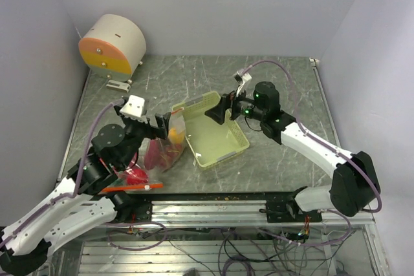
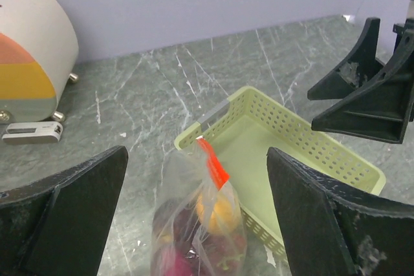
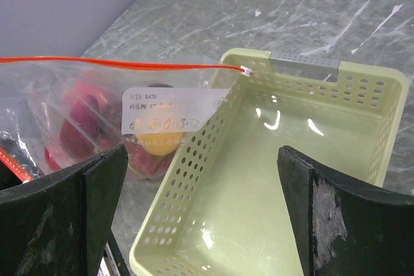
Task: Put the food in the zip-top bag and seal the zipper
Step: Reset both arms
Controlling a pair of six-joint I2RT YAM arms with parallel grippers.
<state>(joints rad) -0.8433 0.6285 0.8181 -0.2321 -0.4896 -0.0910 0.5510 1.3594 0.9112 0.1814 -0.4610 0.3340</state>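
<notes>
The clear zip-top bag stands on the table, leaning on the left wall of the pale green tray. The food shows through the plastic: an orange, red and dark fruits. The bag's red zipper strip doubles back at the near side and runs along the top, its end at the tray's corner. My left gripper hovers open just above the bag's top, touching nothing. My right gripper is open over the empty tray, just right of the bag.
A round white and orange device sits at the back left with a small white block in front of it. Part of the bag's zipper strip lies at the near edge by the left arm's base. The walls stand close on three sides.
</notes>
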